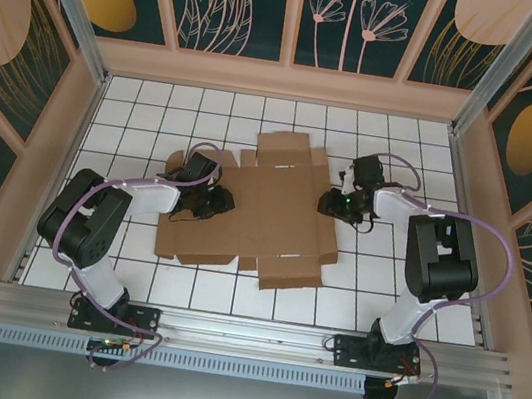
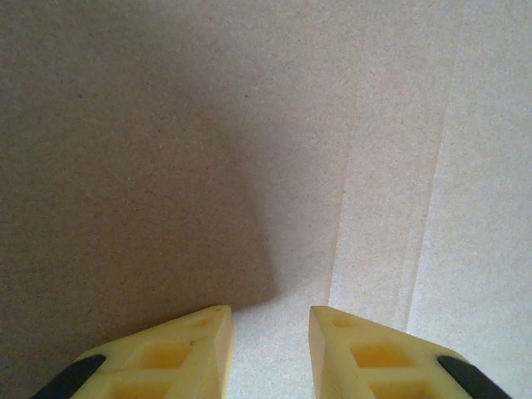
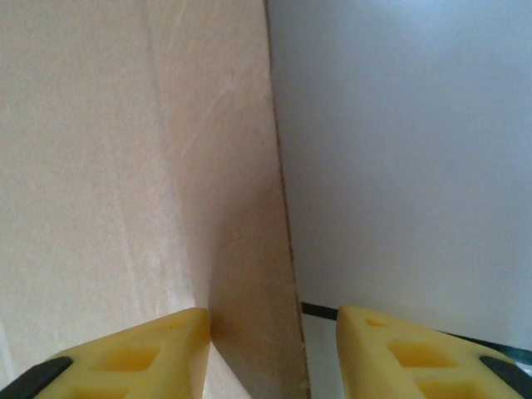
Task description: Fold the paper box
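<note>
Yellow fingertips (image 2: pixel 208 337) of the left pincer (image 2: pixel 270 320) hang close over bare brown board. They are narrowly parted with nothing between them, and whether they touch the board cannot be told. The paper box (image 1: pixel 264 209) lies as an unfolded blank at the middle of the white tiled surface (image 1: pixel 158 112), with flaps jutting toward 12 o'clock and 6 o'clock in the overhead view. The left pincer sits over the blank's 9 o'clock side, probably to pin the sheet so it cannot slide while the far side is worked. At 3 o'clock the right pincer (image 3: pixel 274 320) stands moderately open astride the blank's edge. One fingertip is over the cardboard and the other over the white surface, with the board's edge running up between them, and neither fingertip visibly clamps it. That straddle suggests a side wall about to be gripped and raised along its crease. The edge may already sit slightly lifted, though this is hard to tell. No wall stands upright yet, so the folding looks to be at an early stage.
</note>
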